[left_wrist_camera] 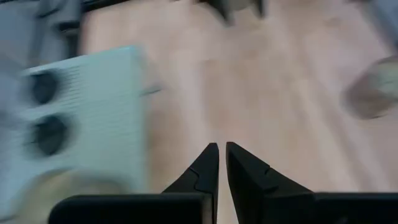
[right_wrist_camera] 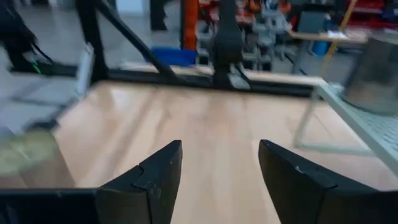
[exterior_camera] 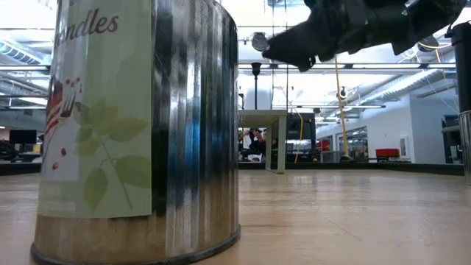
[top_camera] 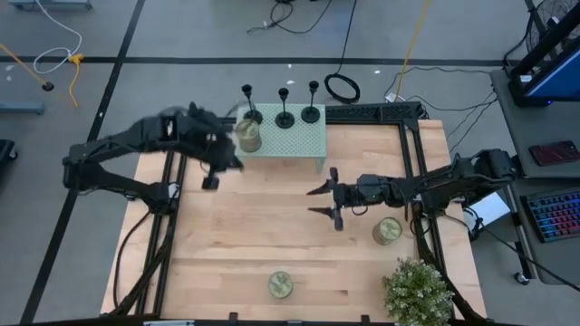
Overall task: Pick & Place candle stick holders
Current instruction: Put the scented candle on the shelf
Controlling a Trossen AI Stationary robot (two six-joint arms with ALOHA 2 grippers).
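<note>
Three matte-black candle stick holders (top_camera: 251,113), (top_camera: 285,118), (top_camera: 311,110) stand by their disc bases on a pale green stand (top_camera: 294,140) at the table's far edge. Two of the bases show in the left wrist view (left_wrist_camera: 43,87), (left_wrist_camera: 50,134). My left gripper (top_camera: 210,179) is shut and empty (left_wrist_camera: 222,149), above the wood just left of the stand. My right gripper (top_camera: 315,201) is open and empty (right_wrist_camera: 219,149), at mid-table, in front of the stand and pointing toward the table's left.
A greenish-gold tin (top_camera: 247,136) stands on the stand's left end. Other tins stand on the table at the right (top_camera: 387,230) and at the near edge (top_camera: 280,284), the latter filling the low view (exterior_camera: 140,125). A potted plant (top_camera: 417,292) stands at the near right corner.
</note>
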